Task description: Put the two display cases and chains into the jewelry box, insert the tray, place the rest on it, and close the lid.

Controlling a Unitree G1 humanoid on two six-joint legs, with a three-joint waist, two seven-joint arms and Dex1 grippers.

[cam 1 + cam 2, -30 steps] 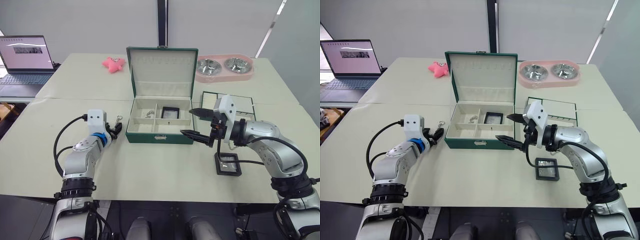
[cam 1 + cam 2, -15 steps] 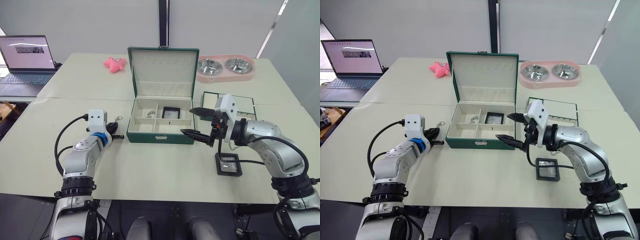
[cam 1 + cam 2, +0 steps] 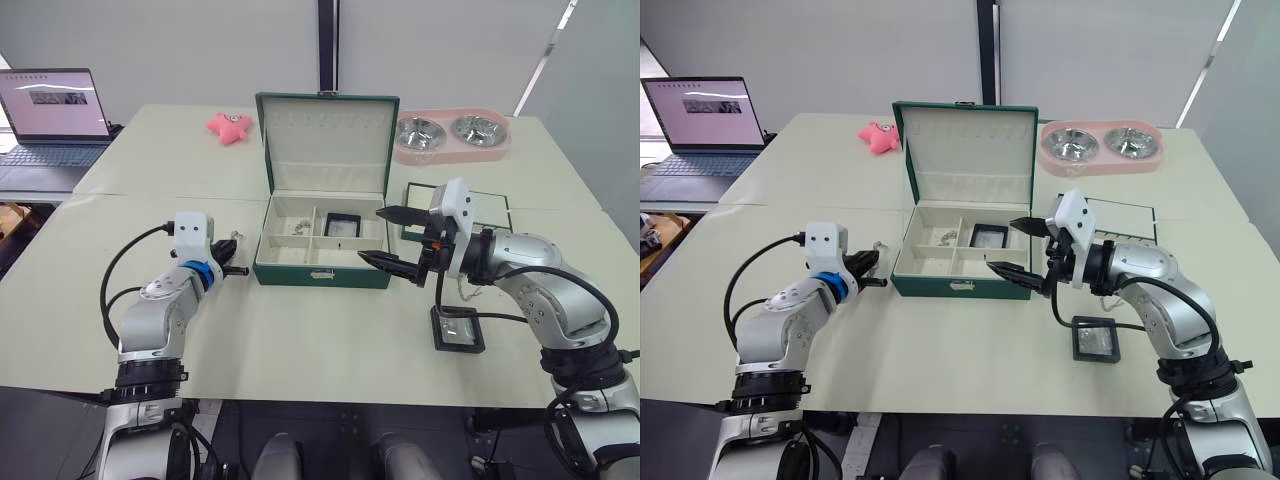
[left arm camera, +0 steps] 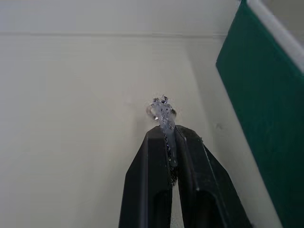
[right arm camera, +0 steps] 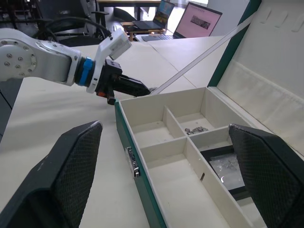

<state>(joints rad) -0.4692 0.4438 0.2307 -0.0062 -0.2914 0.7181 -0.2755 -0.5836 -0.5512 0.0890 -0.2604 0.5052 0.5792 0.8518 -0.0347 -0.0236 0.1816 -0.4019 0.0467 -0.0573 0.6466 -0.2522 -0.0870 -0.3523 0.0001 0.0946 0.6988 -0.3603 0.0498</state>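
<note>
A case (image 3: pixel 457 329) lies flat near the table's (image 3: pixel 300 350) front edge, just below my right pincer (image 3: pixel 392 239), whose fingers gape wide beside the box's (image 3: pixel 320 272) right front corner, probably ready for it. My left pincer (image 4: pixel 166 137) is clenched on a chain (image 4: pixel 163 111) just off the box's left wall, presumably to lift it in; another case (image 3: pixel 342 224) and chain (image 3: pixel 299 228) already sit in the far compartments.

Both arms are silver-grey metal with rounded, segmented shells and black ribbed rings at the joints. A white boxy camera housing sits on each wrist. The left wrist carries a bright blue collar. Thick black cables loop loosely beside each forearm. Each arm's jaws are two tapered black fingers, their inner faces cross-hatched.
</note>
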